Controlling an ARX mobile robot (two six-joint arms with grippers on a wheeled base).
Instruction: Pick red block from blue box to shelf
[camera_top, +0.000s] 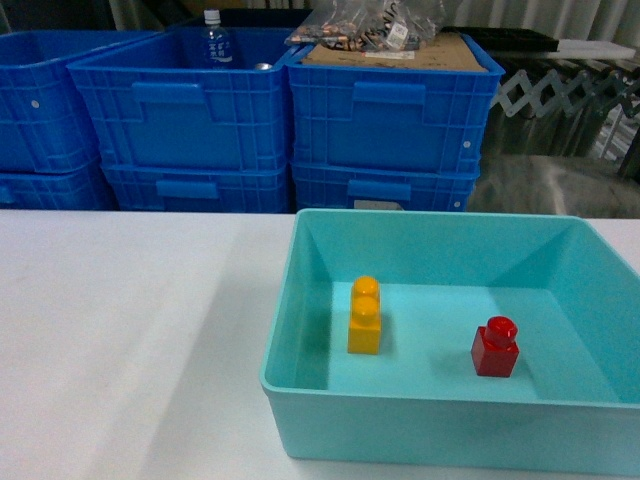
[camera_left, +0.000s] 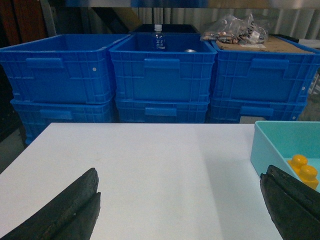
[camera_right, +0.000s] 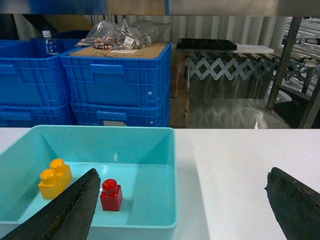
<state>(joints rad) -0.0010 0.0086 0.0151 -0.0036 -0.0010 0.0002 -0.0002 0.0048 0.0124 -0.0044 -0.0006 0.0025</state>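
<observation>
The red block (camera_top: 496, 347) stands upright on the floor of the pale blue box (camera_top: 300, 300), right of centre. In the right wrist view the red block (camera_right: 111, 195) shows just inside my left fingertip, near the blue box's (camera_right: 150, 145) front wall. My right gripper (camera_right: 181, 180) is open and holds nothing, its gap spanning the box's right rim and bare table. My left gripper (camera_left: 180, 182) is open over the white table, left of the blue box (camera_left: 270, 145). A steel rail of the shelf (camera_right: 225, 7) runs above the crates. Neither gripper shows in the head view.
A yellow two-stud block (camera_top: 365, 316) stands in the box, left of the red one. Stacked dark blue crates (camera_top: 390, 120) line the far side of the white table (camera_top: 130, 330), holding a bottle (camera_top: 215, 40) and bagged parts (camera_top: 370, 25). A folding grille (camera_right: 225, 65) stands at the back right.
</observation>
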